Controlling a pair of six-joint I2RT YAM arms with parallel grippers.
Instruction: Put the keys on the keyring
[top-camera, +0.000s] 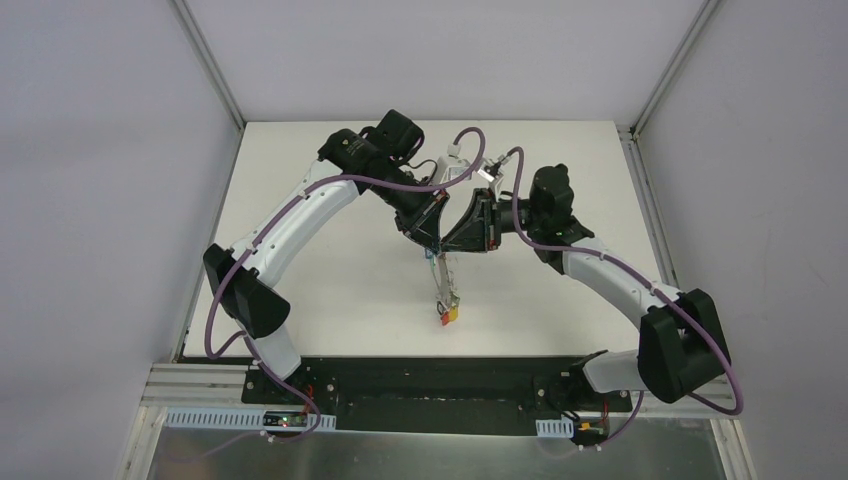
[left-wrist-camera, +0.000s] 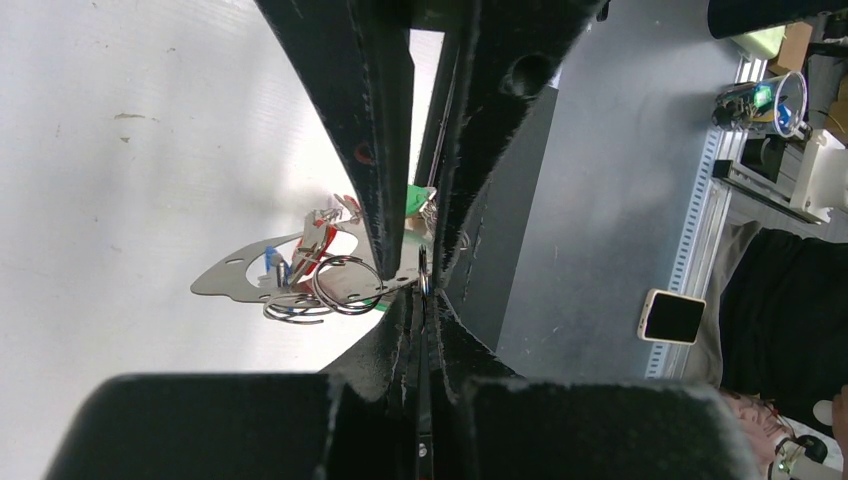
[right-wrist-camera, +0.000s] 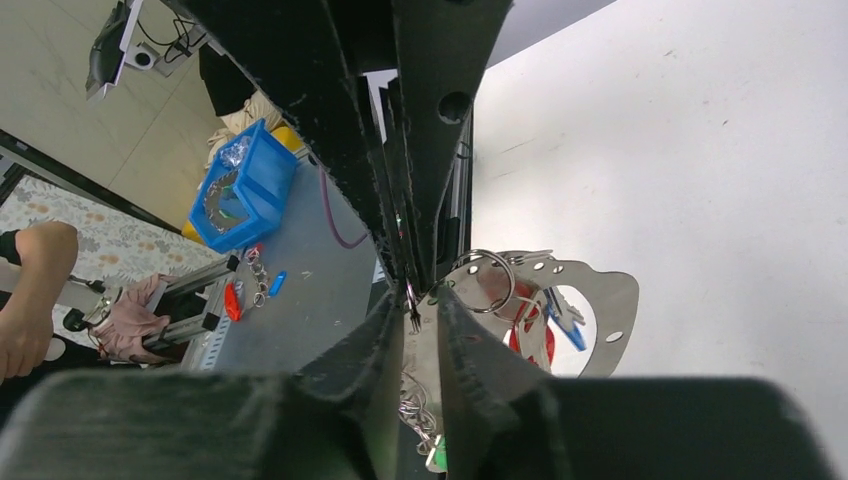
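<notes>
Mid-table, my left gripper (left-wrist-camera: 425, 300) clamps the keyring (top-camera: 441, 278), keys (top-camera: 447, 313) dangling toward six o'clock. I can't tell whether my right gripper (right-wrist-camera: 420, 320) grips anything. I judge we're mid-threading, and the next move demands exact alignment.

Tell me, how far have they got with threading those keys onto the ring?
Seemingly done: several keys, with red, blue and green tags, already hang bunched on the ring. In hand: the left gripper is clamped shut on the ring, while the right gripper sits tip to tip with it. Still to do: I cannot tell whether another key is going on.
</notes>
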